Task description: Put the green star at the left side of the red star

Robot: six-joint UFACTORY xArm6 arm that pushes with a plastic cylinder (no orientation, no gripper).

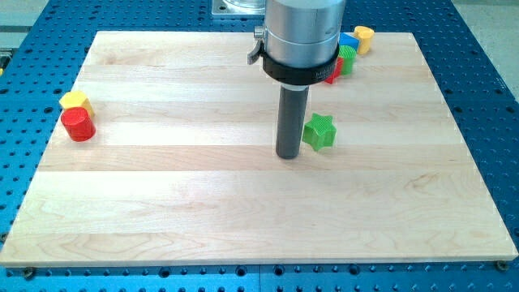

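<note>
My tip (288, 156) is a bare rod end with no gripper on it, so nothing opens or closes. It sits on the counter (162, 211) just beside the green star (319, 131), on the view's left and slightly below; I cannot tell if they touch. The target is probably the red block (332, 76) at the view's top right. It is mostly hidden behind the arm, so its shape is unclear, and it is packed against a green block (347, 61), with a blue block (349, 39) and a yellow block (364, 38) near. Risks: a push from this side likely sends the star right, the wrong way. An off-centre push could spin the star off the round rod. Overshooting upward could knock the cluster and shift the red block. The arm blocks the view of the goal spot. The yellow block (75, 100) and red cylinder (79, 124) at far left are close together but far from the rod, so no risk there.
</note>
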